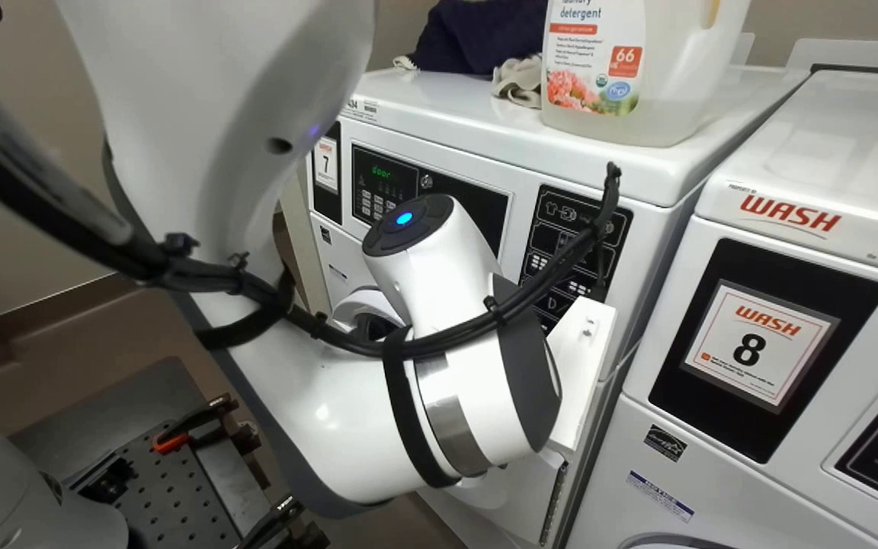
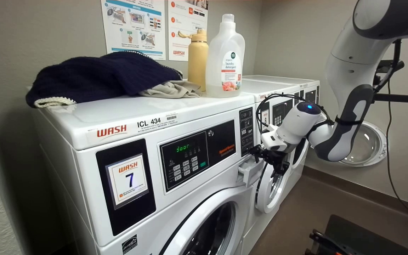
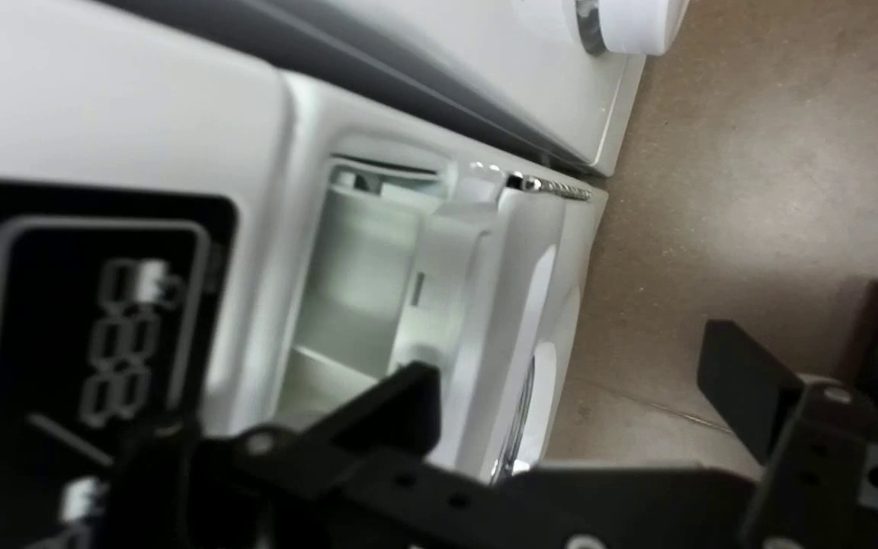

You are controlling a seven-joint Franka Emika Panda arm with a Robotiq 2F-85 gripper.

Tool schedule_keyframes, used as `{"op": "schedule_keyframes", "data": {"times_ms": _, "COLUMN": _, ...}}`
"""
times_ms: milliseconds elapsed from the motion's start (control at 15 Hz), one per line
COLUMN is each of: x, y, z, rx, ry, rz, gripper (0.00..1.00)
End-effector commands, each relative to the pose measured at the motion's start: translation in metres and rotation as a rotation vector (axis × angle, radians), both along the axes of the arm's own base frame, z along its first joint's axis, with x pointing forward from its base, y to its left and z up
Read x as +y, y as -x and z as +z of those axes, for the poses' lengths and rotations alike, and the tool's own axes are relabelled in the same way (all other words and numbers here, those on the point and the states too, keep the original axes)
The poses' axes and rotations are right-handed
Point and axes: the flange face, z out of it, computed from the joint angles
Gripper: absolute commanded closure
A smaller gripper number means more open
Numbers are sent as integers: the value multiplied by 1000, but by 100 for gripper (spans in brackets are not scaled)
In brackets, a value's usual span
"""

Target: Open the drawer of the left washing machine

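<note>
Cropped tool [image 3: 570, 372], drawer [image 3: 445, 278] partly hidden behind

The drawer [image 3: 378, 274] of the washing machine [image 3: 203, 130] stands open near the black panel [image 3: 50, 305], its pale inside showing, while the end effector [image 3: 572, 374] has its fingers spread wide, one covering part of the drawer (whether it touches, I cannot tell) and the other above the brown floor [image 3: 728, 175].

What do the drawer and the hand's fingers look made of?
The drawer looks like molded plastic, white and softly glossy, from its smooth walls and rounded edges. The fingers look matte black, without glints; whether rubber, plastic or coated metal is unclear.
</note>
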Motion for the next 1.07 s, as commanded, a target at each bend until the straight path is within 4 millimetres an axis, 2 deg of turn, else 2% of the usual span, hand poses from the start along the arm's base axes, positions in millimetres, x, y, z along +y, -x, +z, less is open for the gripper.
{"op": "schedule_keyframes", "data": {"times_ms": 0, "x": 18, "y": 23, "z": -39, "rx": 86, "ry": -72, "rz": -5, "gripper": 0}}
{"op": "schedule_keyframes", "data": {"times_ms": 267, "x": 20, "y": 26, "z": -35, "rx": 83, "ry": -80, "rz": -35, "gripper": 0}}
{"op": "schedule_keyframes", "data": {"times_ms": 533, "x": 20, "y": 19, "z": -14, "rx": 49, "ry": -54, "rz": -49, "gripper": 0}}
{"op": "schedule_keyframes", "data": {"times_ms": 800, "x": 31, "y": 24, "z": -2, "rx": 40, "ry": -56, "rz": -28, "gripper": 0}}
{"op": "schedule_keyframes", "data": {"times_ms": 1000, "x": 48, "y": 36, "z": 7, "rx": 45, "ry": -61, "rz": -4, "gripper": 0}}
